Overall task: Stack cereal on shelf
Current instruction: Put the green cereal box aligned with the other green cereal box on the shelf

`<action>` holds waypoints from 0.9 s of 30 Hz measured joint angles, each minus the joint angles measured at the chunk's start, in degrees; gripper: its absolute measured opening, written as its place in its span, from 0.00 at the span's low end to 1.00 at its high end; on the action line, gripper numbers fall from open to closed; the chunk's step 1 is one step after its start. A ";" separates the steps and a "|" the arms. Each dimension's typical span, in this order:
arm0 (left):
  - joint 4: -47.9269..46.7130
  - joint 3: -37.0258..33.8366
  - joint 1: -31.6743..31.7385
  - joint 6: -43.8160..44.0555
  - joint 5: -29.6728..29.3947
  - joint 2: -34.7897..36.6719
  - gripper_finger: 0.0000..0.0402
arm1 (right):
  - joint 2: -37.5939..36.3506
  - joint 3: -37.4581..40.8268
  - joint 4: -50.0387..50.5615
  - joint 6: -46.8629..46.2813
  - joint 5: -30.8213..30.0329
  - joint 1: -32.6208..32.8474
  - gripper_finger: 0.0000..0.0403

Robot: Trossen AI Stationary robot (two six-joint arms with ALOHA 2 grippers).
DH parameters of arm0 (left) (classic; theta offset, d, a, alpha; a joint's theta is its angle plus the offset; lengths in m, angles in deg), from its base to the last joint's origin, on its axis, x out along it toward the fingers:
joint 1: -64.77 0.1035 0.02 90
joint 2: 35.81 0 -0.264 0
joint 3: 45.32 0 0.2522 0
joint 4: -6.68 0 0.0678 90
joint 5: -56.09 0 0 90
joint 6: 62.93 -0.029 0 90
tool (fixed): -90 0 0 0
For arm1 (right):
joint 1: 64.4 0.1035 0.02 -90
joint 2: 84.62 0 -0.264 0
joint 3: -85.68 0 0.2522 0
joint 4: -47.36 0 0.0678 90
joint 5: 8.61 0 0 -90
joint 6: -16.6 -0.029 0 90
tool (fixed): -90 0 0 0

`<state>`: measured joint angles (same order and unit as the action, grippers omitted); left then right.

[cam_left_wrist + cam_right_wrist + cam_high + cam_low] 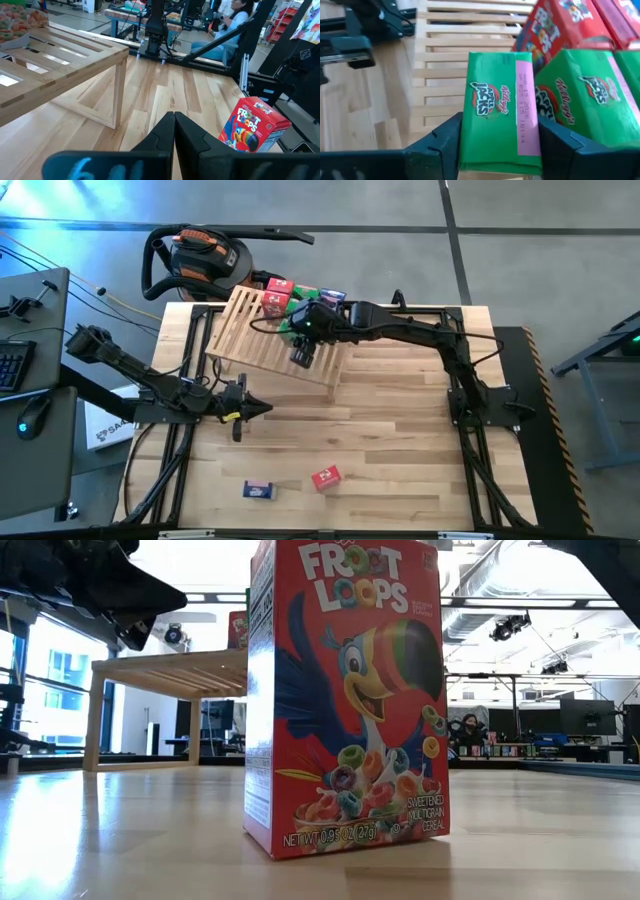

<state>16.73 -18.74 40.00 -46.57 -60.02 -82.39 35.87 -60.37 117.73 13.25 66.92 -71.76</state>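
The wooden slatted shelf [270,335] [470,50] stands on its legs at the far left of the table. Red cereal boxes [276,296] [560,30] and green ones [590,105] lie along its far edge. My right gripper [302,354] [500,150] is over the shelf, partly open around a green Apple Jacks box [500,110]. My left gripper [247,408] [174,132] waits shut near the table's left side. A red Froot Loops box [326,477] [350,690] [252,131] stands upright near the front edge, with a blue box [259,490] to its left. My right gripper is opening around the green box, one finger at each of two opposite sides [467,145]. The fingers slant down over the shelf's slats. The box's face with the pink strip shows between them. Whether the box rests on the slats cannot be seen.
An orange-and-black shop vacuum [200,258] sits beyond the far left corner. A keyboard and mouse [30,415] lie on a side desk at the left. Bare tabletop [380,420] stretches between the shelf and the two front boxes. A seated person [235,20] shows beyond the table.
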 joint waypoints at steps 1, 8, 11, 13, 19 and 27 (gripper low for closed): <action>0.00 0.00 0.00 0.02 0.00 0.00 0.01 | 0.00 0.00 -0.26 0.55 -0.22 0.09 0.49; 0.02 -0.01 0.00 0.10 0.09 0.00 0.01 | -0.02 0.00 -1.31 1.14 -4.07 0.20 0.60; 0.04 -0.02 0.00 0.55 0.11 0.00 0.01 | -0.02 0.00 -2.90 2.38 -7.12 0.61 0.62; 0.02 0.00 0.00 0.55 0.20 0.00 0.01 | -0.08 0.00 -4.48 3.86 -9.39 1.32 0.63; -0.11 0.00 0.00 -1.64 0.24 0.00 0.01 | -0.64 -2.61 -3.56 9.68 -16.34 5.11 0.62; -0.49 0.00 0.01 -1.55 -0.23 0.00 0.01 | -3.58 -0.57 16.87 -2.01 -19.27 9.19 0.37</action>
<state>16.24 -18.74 40.01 -48.13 -60.25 -82.39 32.29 -60.94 134.60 11.25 47.65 -62.57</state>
